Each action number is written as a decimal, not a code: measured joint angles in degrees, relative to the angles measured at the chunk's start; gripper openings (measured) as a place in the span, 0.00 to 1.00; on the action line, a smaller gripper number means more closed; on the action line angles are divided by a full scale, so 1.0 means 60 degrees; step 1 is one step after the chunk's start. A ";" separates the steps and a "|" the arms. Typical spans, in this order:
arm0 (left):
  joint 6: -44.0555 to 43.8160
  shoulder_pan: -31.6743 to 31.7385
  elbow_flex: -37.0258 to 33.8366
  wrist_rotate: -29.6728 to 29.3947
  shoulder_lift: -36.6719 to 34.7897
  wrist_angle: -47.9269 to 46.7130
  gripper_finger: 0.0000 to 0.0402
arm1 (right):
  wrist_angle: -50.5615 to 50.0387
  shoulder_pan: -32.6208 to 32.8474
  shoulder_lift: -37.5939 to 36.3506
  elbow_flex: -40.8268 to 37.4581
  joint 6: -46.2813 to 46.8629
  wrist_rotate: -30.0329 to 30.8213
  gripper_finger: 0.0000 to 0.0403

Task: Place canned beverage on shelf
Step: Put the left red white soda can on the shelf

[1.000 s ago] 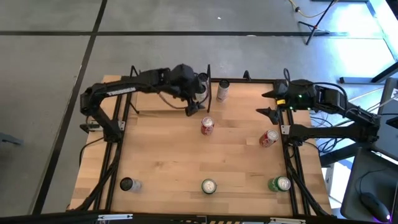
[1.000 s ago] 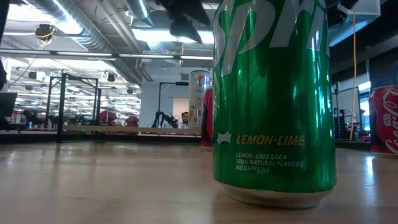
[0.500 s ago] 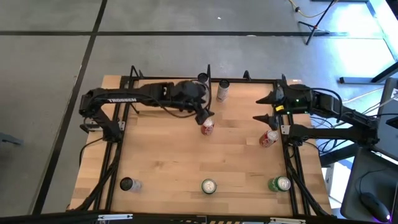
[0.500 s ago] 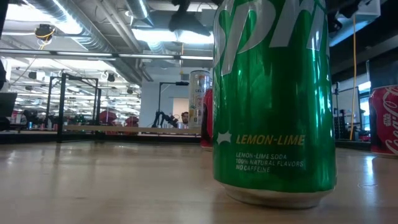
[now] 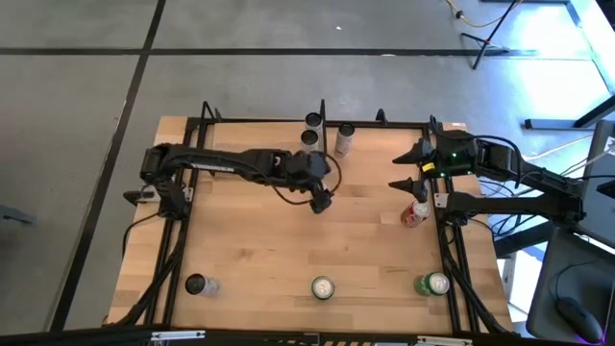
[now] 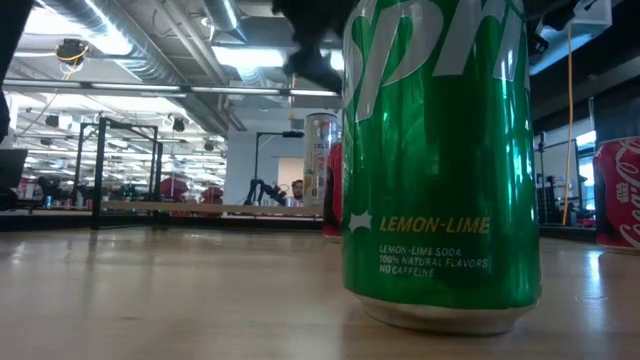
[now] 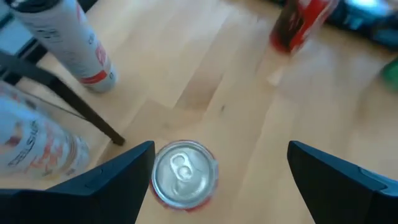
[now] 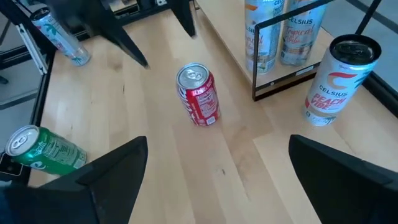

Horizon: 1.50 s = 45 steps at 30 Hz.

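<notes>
Left gripper (image 7: pixel 214 165) hangs spread wide, straight above a red can (image 7: pixel 183 172) standing upright on the tabletop (image 5: pixel 250 240), lid showing between the fingers. Rigid, smooth, likely slippery; best pinched across the mid-body, since the thin wall could dent. Beyond it, the shelf (image 8: pixel 292 78) holds two tall cans, a third just beside. Right gripper (image 8: pixel 217 171) waits released over a second red can (image 8: pixel 199 94). Nearer the front edge: two green cans, one white with a black top.

Green can (image 6: pixel 440 160), low view: "LEMON-LIME", "LEMON-LIME SODA 100% NATURAL FLAVORS NO CAFFEINE". Tall white cans (image 8: pixel 292 31) behind black frame: "CELSIUS". White can (image 8: pixel 334 81) beside them: "PEACH VIBE". Left wrist view, white can (image 7: pixel 34 146): "CELSIUS".
</notes>
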 joint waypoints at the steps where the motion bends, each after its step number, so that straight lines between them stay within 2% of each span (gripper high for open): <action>1: 0.0255 0.0004 0.0000 -0.0083 0.0147 0.0023 0.88 | -0.0023 -0.0005 0.0003 0.0000 0.0036 -0.0044 0.93; 6: 0.0794 0.0273 0.0004 -0.0085 0.0673 -0.0189 0.88 | -0.0049 0.0000 -0.0003 0.0000 0.0122 -0.0375 0.93; 13: 0.0834 0.0386 0.0015 0.0782 0.1340 -0.0409 0.88 | 0.0003 0.0000 0.0005 0.0000 0.0269 -0.0407 0.93; 22: 0.0846 0.0393 0.0007 0.0771 0.1745 -0.0415 0.87 | 0.0049 0.0000 0.0005 0.0000 0.0269 -0.0393 0.93; 26: 0.0987 0.0350 0.0007 0.0527 0.1708 -0.0409 0.77 | 0.0050 0.0000 0.0008 0.0000 0.0248 -0.0233 0.93; 29: 0.1034 0.0350 0.0007 0.0656 0.1691 -0.0427 0.66 | 0.0050 0.0000 0.0005 0.0000 0.0247 -0.0221 0.93; 31: 0.1060 0.0335 0.0007 0.0714 0.1684 -0.0427 0.62 | 0.0050 0.0000 0.0008 0.0000 0.0247 -0.0221 0.93; 36: 0.1024 0.0190 0.0000 0.0940 0.1344 -0.0673 0.62 | 0.0032 0.0000 0.0008 0.0000 0.0247 -0.0230 0.93; 45: 0.0575 -0.0208 0.0007 0.0704 -0.0849 -0.1979 0.62 | 0.0039 -0.0004 0.0005 0.0000 0.0244 -0.0232 0.93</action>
